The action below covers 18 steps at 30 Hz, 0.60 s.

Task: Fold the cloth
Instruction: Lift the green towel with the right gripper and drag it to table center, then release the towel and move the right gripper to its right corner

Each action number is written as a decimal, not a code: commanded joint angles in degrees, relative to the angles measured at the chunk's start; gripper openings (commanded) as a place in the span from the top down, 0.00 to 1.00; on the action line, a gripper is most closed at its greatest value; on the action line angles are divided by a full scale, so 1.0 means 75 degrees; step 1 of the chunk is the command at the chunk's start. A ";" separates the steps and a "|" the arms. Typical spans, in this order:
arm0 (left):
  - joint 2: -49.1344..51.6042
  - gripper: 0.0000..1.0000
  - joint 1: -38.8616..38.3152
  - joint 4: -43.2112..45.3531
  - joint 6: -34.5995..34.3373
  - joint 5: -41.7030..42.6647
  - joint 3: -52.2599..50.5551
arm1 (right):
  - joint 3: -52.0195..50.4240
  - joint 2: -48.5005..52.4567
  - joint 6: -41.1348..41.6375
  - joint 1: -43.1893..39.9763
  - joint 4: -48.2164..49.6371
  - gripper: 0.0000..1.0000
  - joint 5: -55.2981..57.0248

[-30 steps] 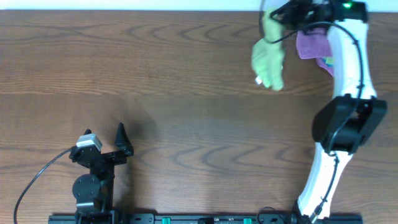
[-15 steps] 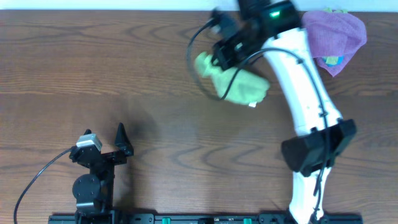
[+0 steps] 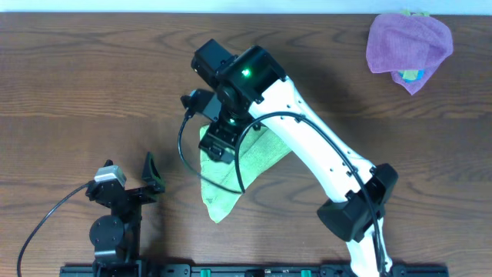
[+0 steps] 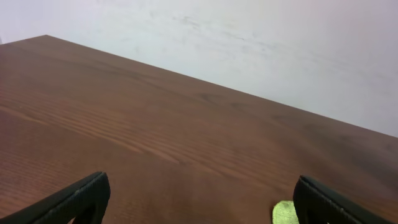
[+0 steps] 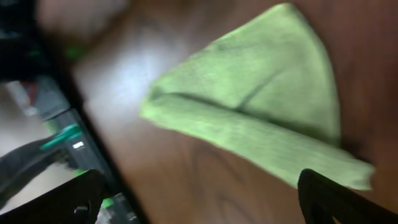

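While the left pincer (image 4: 199, 208) sits at the near-left edge of the dark brown wood-grain table (image 3: 69, 92), its two black fingers are spread wide with nothing between them. The left wrist view is just bare wood plus a tiny sliver of green at the bottom right. Toward the middle, the light lime-green microfibre cloth (image 3: 231, 173) lies on the table in a rumpled, roughly triangular heap, one layer doubled over another, pointed end aimed at the near edge. The white right arm (image 3: 323, 154) reaches in from the near-right, and its wrist hangs over the cloth's far-left part. The right pincer (image 5: 205, 199) is released too: in the blurry right wrist view both fingertips stand far apart at the bottom corners, and the cloth lies below them, not gripped. Way over in the far-right corner there's a crumpled purple cloth (image 3: 407, 42) with something blue and yellow (image 3: 413, 75) poking out under its near edge, well apart from the green one
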 commanded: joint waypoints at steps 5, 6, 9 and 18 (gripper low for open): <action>-0.0050 0.05 -0.0032 -0.0143 -0.0026 -0.0114 -0.0274 | -0.0201 0.0090 0.0501 -0.1373 0.0901 0.24 0.0790; -0.0050 0.05 -0.0032 -0.0146 -0.0026 -0.0114 -0.0274 | -0.0221 0.0154 0.0583 -0.1577 0.0985 0.44 0.0720; -0.0050 0.05 -0.0032 -0.0146 -0.0026 -0.0114 -0.0274 | -0.0224 0.0463 0.0592 -0.2162 0.1139 0.88 0.0204; -0.0050 0.05 -0.0032 -0.0143 -0.0026 -0.0114 -0.0274 | -0.0224 0.1766 0.0592 -0.2538 0.0627 0.98 0.0006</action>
